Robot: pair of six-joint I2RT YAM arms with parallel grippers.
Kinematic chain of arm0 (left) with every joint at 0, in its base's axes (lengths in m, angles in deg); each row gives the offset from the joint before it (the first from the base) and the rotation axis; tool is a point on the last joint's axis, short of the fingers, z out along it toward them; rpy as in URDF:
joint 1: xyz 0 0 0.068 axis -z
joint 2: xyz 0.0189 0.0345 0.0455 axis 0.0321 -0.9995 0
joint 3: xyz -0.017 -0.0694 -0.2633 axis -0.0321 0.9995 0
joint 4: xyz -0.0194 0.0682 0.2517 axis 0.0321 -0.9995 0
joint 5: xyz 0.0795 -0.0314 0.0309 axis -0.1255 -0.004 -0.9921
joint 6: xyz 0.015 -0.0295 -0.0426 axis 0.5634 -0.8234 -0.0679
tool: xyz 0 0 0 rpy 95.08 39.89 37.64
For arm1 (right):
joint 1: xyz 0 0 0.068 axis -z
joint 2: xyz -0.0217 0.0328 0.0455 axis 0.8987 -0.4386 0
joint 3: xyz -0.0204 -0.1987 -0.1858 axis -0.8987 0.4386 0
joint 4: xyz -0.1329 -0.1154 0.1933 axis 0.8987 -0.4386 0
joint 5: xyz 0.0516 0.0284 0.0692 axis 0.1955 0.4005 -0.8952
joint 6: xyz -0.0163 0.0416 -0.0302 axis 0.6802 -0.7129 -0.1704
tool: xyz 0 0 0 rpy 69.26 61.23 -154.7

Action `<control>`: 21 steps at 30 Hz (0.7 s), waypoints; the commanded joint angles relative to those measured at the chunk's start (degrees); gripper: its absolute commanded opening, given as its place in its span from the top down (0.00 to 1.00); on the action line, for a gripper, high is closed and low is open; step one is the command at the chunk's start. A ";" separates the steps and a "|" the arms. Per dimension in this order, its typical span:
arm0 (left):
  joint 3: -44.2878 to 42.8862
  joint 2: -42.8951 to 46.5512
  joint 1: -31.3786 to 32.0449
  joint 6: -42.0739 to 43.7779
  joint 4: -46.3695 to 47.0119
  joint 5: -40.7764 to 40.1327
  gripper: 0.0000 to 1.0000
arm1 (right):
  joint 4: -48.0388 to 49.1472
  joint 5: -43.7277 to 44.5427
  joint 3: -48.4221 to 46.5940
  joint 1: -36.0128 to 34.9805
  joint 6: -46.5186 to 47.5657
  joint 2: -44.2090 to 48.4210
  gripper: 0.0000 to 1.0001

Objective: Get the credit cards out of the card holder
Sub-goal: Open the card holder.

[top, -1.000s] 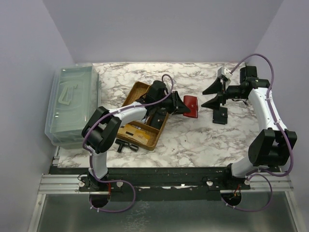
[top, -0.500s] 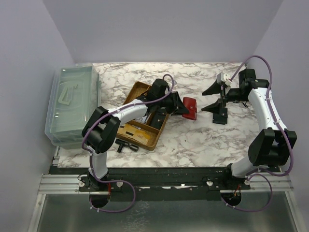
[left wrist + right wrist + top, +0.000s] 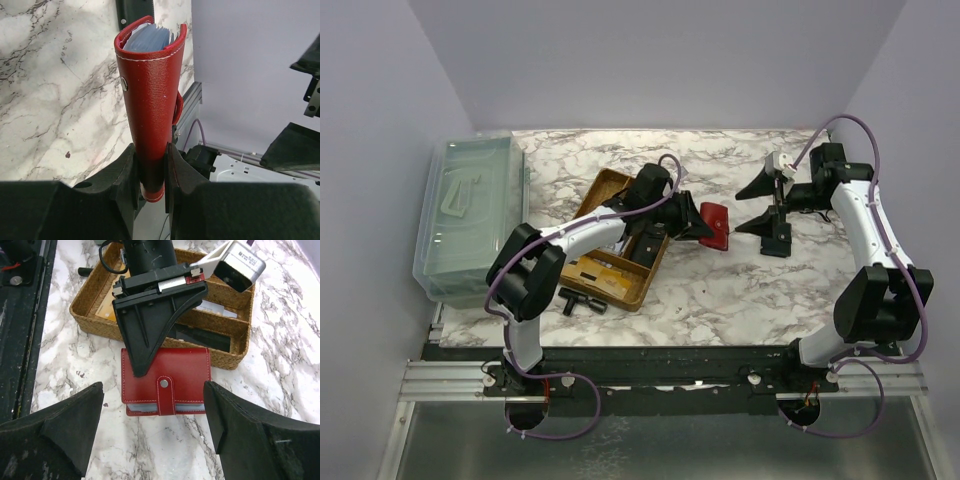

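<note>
A red leather card holder (image 3: 715, 224) hangs just above the marble table, right of the wicker tray. My left gripper (image 3: 700, 226) is shut on its spine end (image 3: 151, 165). Its snap strap (image 3: 165, 395) is fastened. Pale card edges (image 3: 147, 39) show at the holder's open side (image 3: 145, 407). The right gripper (image 3: 760, 205) faces the card holder (image 3: 190, 365) from the right, apart from it. It is open wide (image 3: 151, 390) and nothing is between its fingers.
A wicker tray (image 3: 603, 186) under the left arm holds loose cards and black items. At the far left stands a clear plastic box (image 3: 470, 215). A black object (image 3: 776, 240) lies below the right gripper, and a black tool (image 3: 582, 300) lies near the tray's front corner.
The right gripper's jaws have spread wider and that arm has shifted slightly to the front. The left gripper and the card holder have barely moved.
</note>
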 commanded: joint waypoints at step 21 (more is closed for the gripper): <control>-0.70 2.76 1.34 -3.93 0.52 -1.23 1.00 | 0.11 8.69 0.34 -3.97 2.46 1.19 0.13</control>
